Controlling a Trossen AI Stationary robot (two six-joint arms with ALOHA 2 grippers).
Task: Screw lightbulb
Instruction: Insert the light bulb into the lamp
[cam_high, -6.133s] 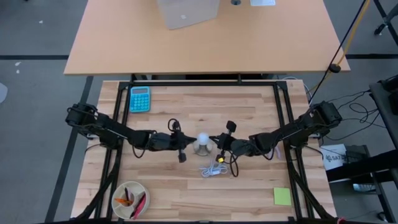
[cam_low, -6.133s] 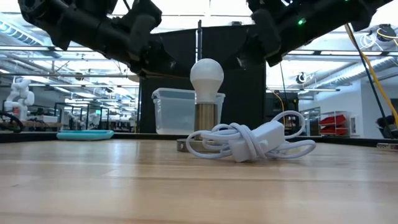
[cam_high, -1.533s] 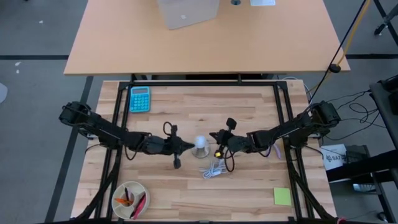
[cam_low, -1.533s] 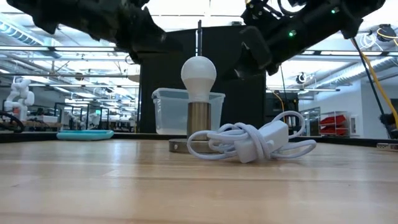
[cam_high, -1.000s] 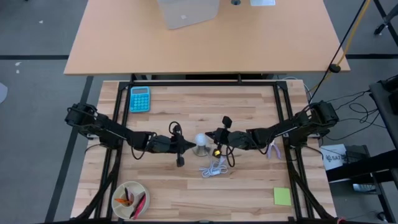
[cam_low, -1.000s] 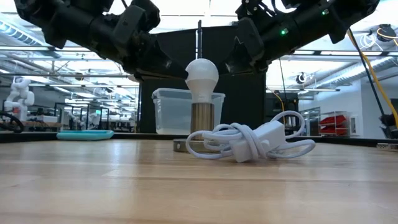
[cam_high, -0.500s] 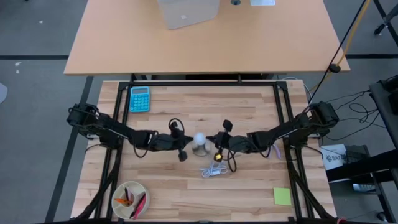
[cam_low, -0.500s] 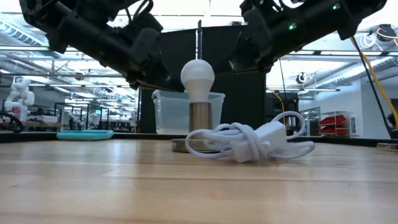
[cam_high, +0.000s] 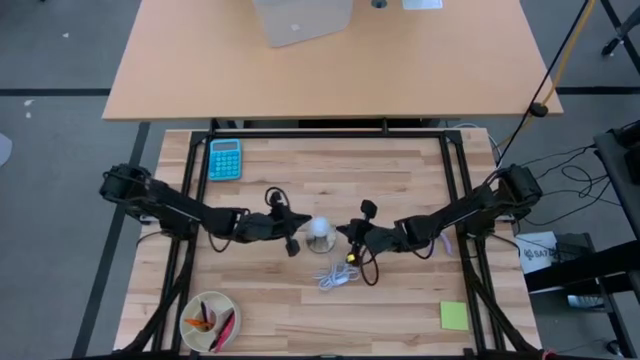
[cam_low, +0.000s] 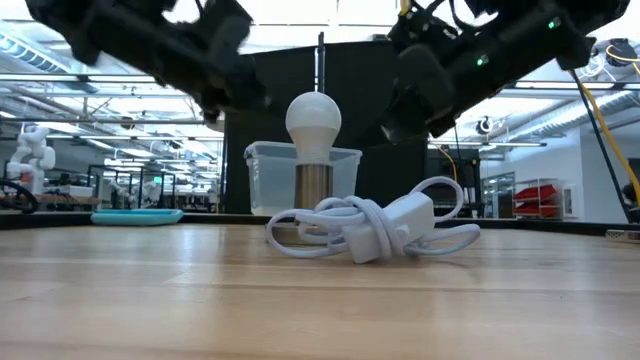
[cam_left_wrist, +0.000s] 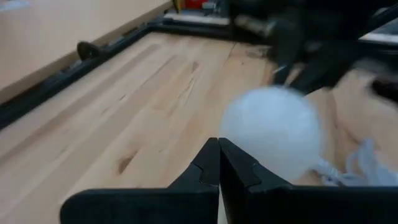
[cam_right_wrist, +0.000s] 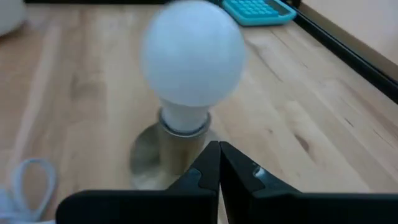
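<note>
The lightbulb (cam_low: 313, 125) stands upright in a brass-coloured socket post (cam_low: 313, 187) near the middle of the tabletop (cam_high: 400, 180), its base already seated in the post's collar. A white coiled cable (cam_low: 360, 228) lies just in front of the post on the camera's side, touching or nearly touching its flat base.

The left hand (cam_high: 291, 240) sits just beside the globe on one side and the right hand (cam_high: 349, 243) just beside it on the other; both have their fingers pressed together and neither holds anything. Judging from this, the bulb is in the socket, but no turning grip is on it. The next move would call for one hand to spread around the globe, close gently and twist, while the other steadies the base.

The right wrist view shows the collar where the bulb (cam_right_wrist: 191, 55) meets the post, hidden from above. The high view shows a teal calculator (cam_high: 224, 158), a dish of small items (cam_high: 209, 321) and a green note (cam_high: 453, 316).
</note>
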